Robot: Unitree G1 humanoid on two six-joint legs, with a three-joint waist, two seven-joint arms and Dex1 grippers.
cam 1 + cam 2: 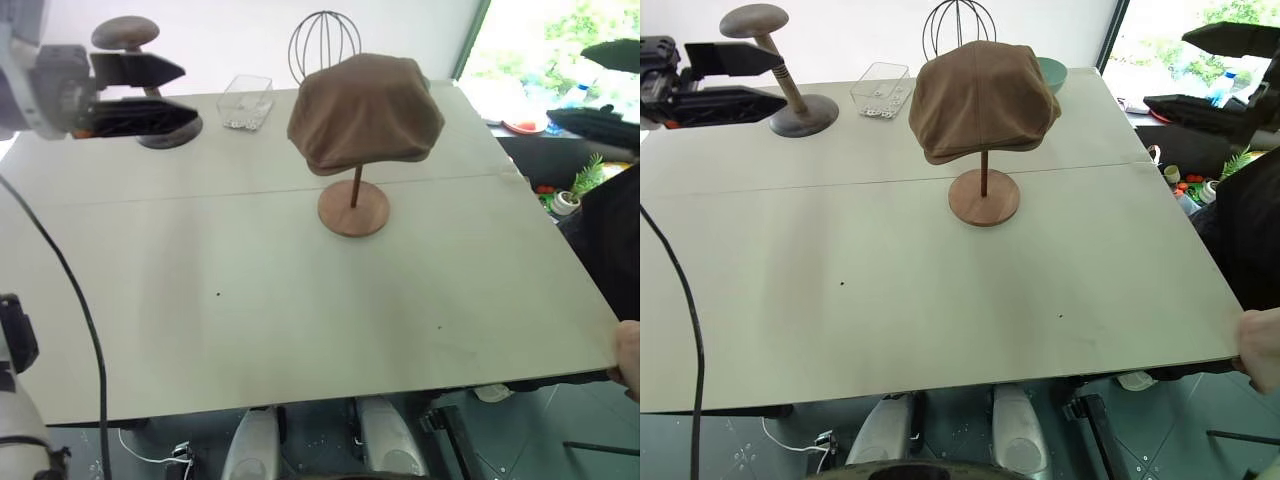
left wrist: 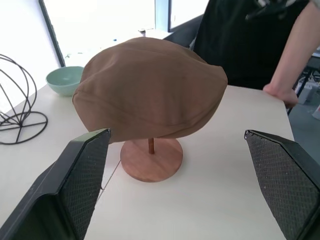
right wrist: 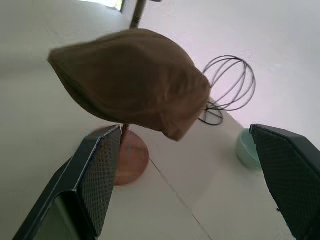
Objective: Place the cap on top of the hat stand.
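The brown cap (image 1: pixel 365 112) sits draped over the top of the hat stand, covering its disc. Below it show the thin pole (image 1: pixel 356 186) and the round reddish base (image 1: pixel 353 208), standing mid-table toward the back. My left gripper (image 1: pixel 165 92) hovers open at the far left, raised above the table, well clear of the cap and pointing toward it. At the far right my right gripper (image 1: pixel 1200 72) is raised and open as well, with nothing between its fingers. Both wrist views look at the cap (image 2: pixel 150 90) from the sides through wide-open fingers.
A shorter dark stand (image 1: pixel 805 115), a clear plastic box (image 1: pixel 246 100), a black wire head frame (image 1: pixel 324 40) and a teal bowl (image 2: pixel 65 80) line the back of the table (image 1: pixel 250 300). A person in black (image 2: pixel 240 40) stands at the right edge, hand (image 1: pixel 1262 345) on the corner.
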